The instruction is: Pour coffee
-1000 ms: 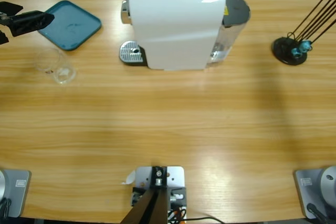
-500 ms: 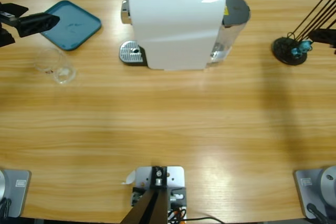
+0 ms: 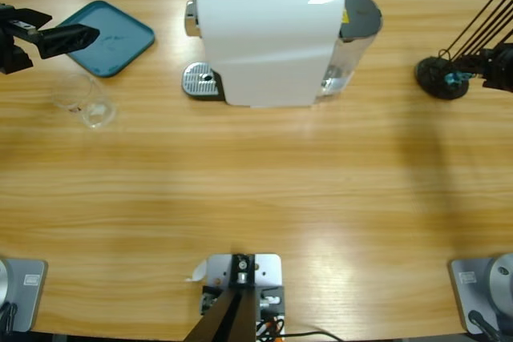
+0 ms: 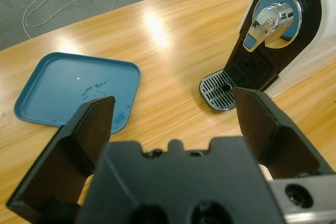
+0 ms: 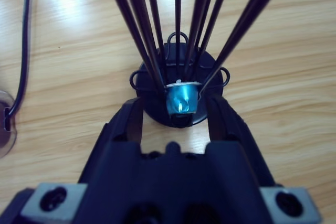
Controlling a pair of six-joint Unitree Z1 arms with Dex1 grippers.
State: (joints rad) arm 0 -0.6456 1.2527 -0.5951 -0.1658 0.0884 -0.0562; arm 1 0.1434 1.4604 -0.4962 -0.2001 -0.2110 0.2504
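Both arms are pushing further into the high view than a moment ago: the left gripper [image 3: 76,36] is reaching in from the upper left edge, and the right gripper [image 3: 490,70] is now entering at the upper right edge, where half a second ago only its tip was showing. Left jaws are spread wide with nothing between them, hanging over the near edge of the teal tray [image 3: 112,36], which is lying at the upper left of the table [image 3: 256,190]. Just below the tray, an empty-looking clear glass [image 3: 82,100] is standing; no coffee is visible in any view. Right jaws are parted on either side of a blue capsule [image 5: 182,99], close beside it, without visibly pressing it. That capsule is sitting in a black wire capsule stand [image 3: 442,76]. At top centre, the white coffee machine [image 3: 268,34] is standing, with its drip grate [image 3: 200,81] bare.
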